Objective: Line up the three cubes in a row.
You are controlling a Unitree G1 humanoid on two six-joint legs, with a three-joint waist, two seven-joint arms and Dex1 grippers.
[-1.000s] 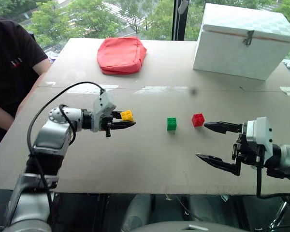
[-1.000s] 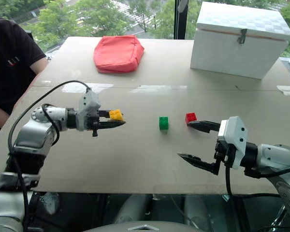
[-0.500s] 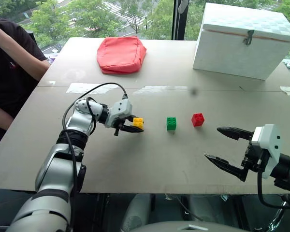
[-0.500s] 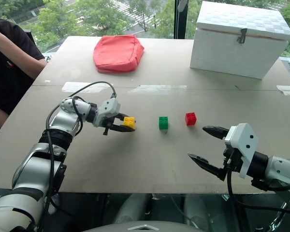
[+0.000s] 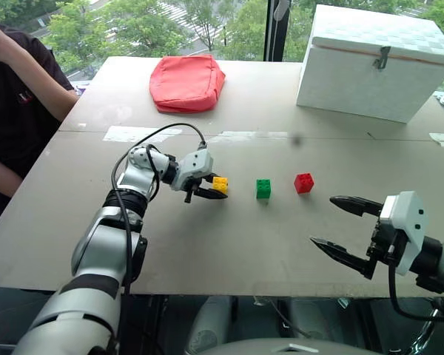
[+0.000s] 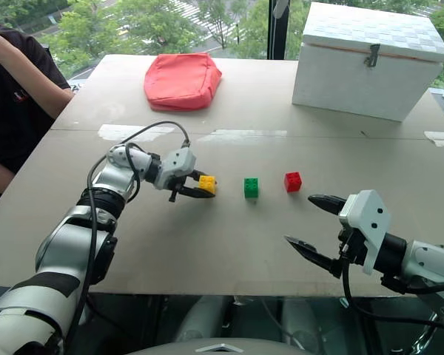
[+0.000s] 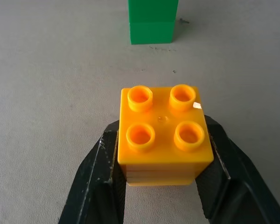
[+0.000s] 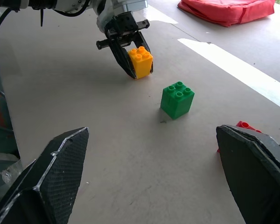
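Yellow cube (image 7: 164, 135) studs up, green cube (image 7: 153, 21) beyond

Red cube (image 8: 245, 127): mostly hidden behind right gripper's finger (image 8: 259, 172) in the right wrist view; only a studded corner shows. Green cube (image 7: 153, 21): top cut off by the left wrist view's edge. Yellow cube (image 7: 164, 135): lower sides covered by the jaws; contact with the bench (image 5: 229, 244) can't be told. Person (image 5: 18, 103) at far left: cut off by the edge. White box (image 5: 377, 63): whole in view.

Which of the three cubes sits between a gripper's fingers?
The yellow cube, at the left end of the row, between the left gripper's fingers. The green cube and red cube stand free on the table.
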